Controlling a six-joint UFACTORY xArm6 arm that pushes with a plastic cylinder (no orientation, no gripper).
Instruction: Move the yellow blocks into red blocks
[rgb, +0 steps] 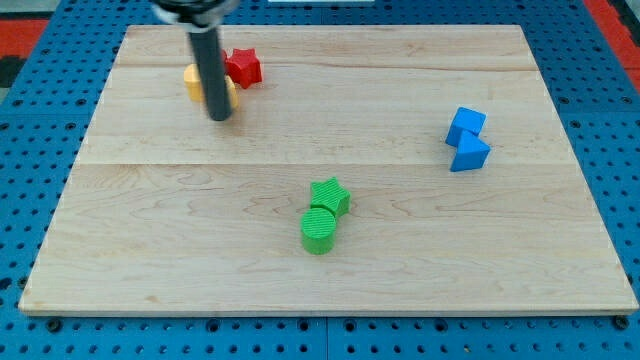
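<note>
Two yellow blocks lie near the view's top left, partly hidden behind my rod, so their shapes are unclear. A red star-shaped block (243, 67) sits just to their right, touching or nearly touching the nearer one. My tip (220, 117) moves fast, low over or along the board just below the yellow blocks. The rod rises from the tip to the view's top and passes in front of the two yellow blocks, with part of one showing on each side.
A green star block (330, 195) and a green cylinder (319, 230) sit together at the board's lower middle. Two blue blocks (466, 125) (469, 152) sit together at the right. The wooden board (150, 250) lies on a blue pegboard.
</note>
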